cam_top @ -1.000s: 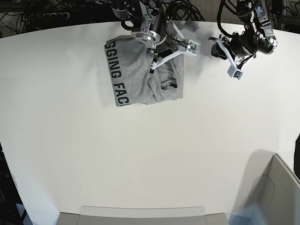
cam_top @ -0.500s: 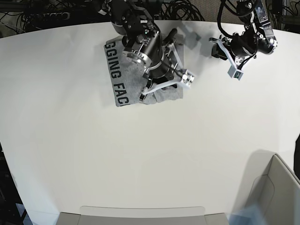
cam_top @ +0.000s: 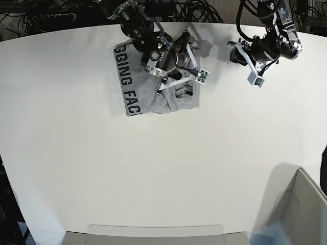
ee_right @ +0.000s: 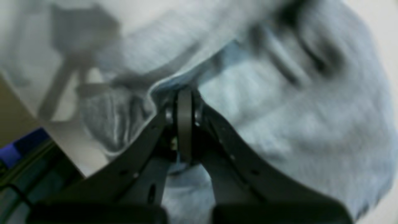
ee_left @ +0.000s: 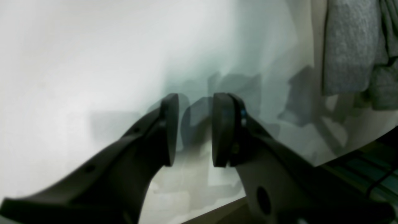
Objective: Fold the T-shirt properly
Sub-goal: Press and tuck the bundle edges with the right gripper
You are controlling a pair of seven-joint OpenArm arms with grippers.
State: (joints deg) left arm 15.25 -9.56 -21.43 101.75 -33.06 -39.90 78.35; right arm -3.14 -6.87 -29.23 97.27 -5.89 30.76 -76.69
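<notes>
- A wide white table [cam_top: 153, 168] fills the base view, with dark cables along its far edge and a grey bin at the near right corner.
- The T-shirt [cam_top: 140, 92] lies bunched into a rough rectangle near the far edge, left of centre in that view, its black lettering running along its left border.
- The right gripper [ee_right: 185, 102] sits directly over the shirt's right half; its jaws are pressed together, and the wrist view shows a folded edge of grey cloth right at the tips. Blur keeps me from telling whether cloth is pinched between them.
- The left gripper [ee_left: 192, 129] hovers over bare table well to the side of the shirt, jaws parted with nothing between them; the shirt shows only at the upper right corner of its wrist view [ee_left: 351, 49].
- The shirt's long axis runs front to back along the lettering, so the next fold most likely goes across it, and the right arm is far nearer for that.
</notes>
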